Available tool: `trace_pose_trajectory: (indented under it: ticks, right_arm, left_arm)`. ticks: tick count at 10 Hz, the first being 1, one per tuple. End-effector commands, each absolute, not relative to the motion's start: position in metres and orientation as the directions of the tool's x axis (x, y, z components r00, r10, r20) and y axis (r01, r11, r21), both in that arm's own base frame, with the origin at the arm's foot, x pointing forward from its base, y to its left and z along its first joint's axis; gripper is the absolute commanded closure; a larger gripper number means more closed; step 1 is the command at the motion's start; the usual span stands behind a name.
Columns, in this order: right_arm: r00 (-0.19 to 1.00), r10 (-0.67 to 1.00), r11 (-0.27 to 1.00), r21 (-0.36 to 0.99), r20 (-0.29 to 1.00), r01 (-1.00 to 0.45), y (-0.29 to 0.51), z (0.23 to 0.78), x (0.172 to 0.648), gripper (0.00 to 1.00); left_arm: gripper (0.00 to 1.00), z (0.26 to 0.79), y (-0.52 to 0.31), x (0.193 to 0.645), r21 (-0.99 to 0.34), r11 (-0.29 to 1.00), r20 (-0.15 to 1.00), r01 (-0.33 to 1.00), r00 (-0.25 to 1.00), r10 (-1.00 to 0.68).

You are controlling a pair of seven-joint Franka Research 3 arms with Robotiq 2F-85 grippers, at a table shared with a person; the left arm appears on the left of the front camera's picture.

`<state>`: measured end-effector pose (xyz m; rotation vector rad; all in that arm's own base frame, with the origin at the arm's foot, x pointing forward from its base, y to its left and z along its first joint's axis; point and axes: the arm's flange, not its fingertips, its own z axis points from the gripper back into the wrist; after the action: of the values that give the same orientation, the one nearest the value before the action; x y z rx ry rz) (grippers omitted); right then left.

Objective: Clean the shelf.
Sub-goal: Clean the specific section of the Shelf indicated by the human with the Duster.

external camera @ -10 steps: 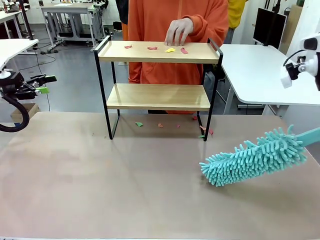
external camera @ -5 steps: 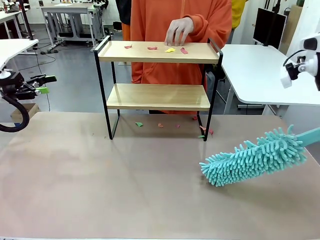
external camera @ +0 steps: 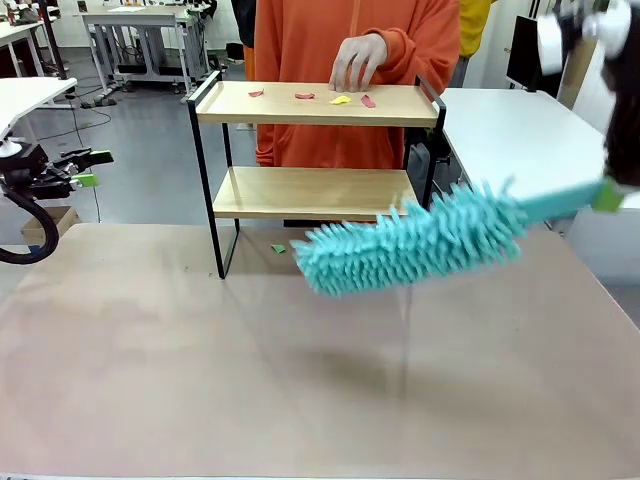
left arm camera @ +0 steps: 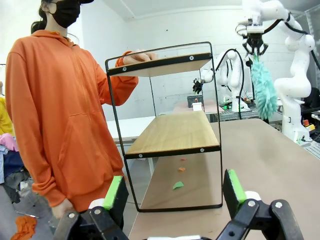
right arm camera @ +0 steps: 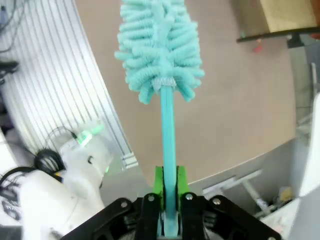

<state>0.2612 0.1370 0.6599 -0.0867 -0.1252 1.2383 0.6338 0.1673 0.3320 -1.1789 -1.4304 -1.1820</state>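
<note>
**Duster up at shelf height, scraps not yet swept**

I'm looking across the brown table [external camera: 180, 380], where the person in the orange hoodie [external camera: 300, 40] is standing at the far side, right behind the shelf [external camera: 280, 108]. The shelf is sitting upright near the table's far edge, mid-view, and the person's hand [external camera: 357, 62] is resting on the back of its top board. I'm carrying the teal microfibre duster [external camera: 410, 240] in the right gripper [right arm camera: 169, 176]. Its jaws are clamped tight on the handle, and the fluffy head is hanging blurred in the air in front of the lower board. The left gripper [left arm camera: 174, 192] is waiting off to the side, spread wide and holding nothing. My read is that the job is barely begun. Coloured paper scraps [external camera: 335, 98] are lying on the top board and more scraps [external camera: 278, 248] are sitting on the table under the rack, while the lower board is looking bare.
</note>
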Motion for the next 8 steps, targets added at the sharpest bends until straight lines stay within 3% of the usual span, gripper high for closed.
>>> trace_pose_trajectory:
  ticks: [1, 3, 5, 8]
  right_arm:
    - [0.374, 0.920, 0.391, -0.209, 0.118, -0.896, 0.171, 0.679, 0.277, 0.87]
    - [0.479, 0.861, 0.508, -0.332, 0.171, -0.795, 0.226, 0.700, 0.296, 0.87]
    - [0.552, 0.799, 0.602, -0.311, 0.240, -0.735, 0.272, 0.709, 0.310, 0.87]
    - [0.519, 0.818, 0.573, -0.286, 0.246, -0.768, 0.278, 0.700, 0.309, 0.87]
  left_arm:
    - [0.00, 0.334, 0.167, 0.632, 0.136, 0.086, 0.983, 0.987, -0.145, 0.115]
    - [0.00, 0.334, 0.167, 0.632, 0.136, 0.086, 0.983, 0.987, -0.145, 0.115]
    - [0.00, 0.334, 0.167, 0.632, 0.136, 0.086, 0.983, 0.987, -0.145, 0.115]
    - [0.00, 0.334, 0.167, 0.632, 0.136, 0.086, 0.983, 0.987, -0.145, 0.115]
